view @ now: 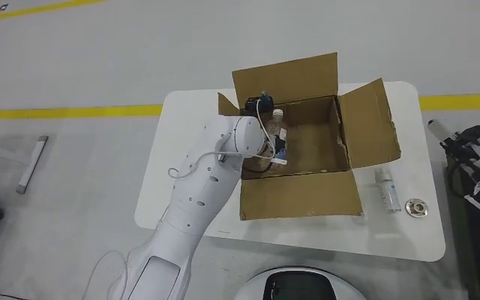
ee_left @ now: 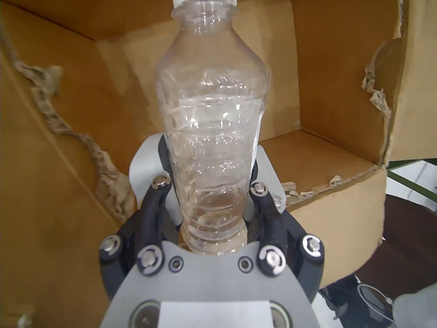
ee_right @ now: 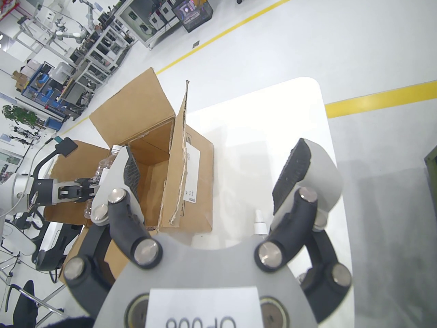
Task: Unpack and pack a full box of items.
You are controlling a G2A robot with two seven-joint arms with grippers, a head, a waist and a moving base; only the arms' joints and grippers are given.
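Note:
An open cardboard box (view: 300, 196) stands on the white table (view: 187, 150). My left gripper (view: 276, 146) is inside the box at its left side, shut on the lower body of a clear, empty plastic bottle (ee_left: 211, 121) with a white cap (view: 278, 114). The bottle stands out from the fingers (ee_left: 263, 172), with brown box walls (ee_left: 327, 69) around it. My right gripper (ee_right: 215, 158) hangs open and empty above the table's right part, looking at the box (ee_right: 196, 179), the bottle (ee_right: 102, 167) and the left gripper (ee_right: 76, 186) beyond it.
A small white bottle (view: 388, 189) lies on the table right of the box, with a round metal piece (view: 416, 208) beside it. The box flaps (view: 371, 124) stand open outward. Dark equipment (view: 465, 161) stands off the table's right edge.

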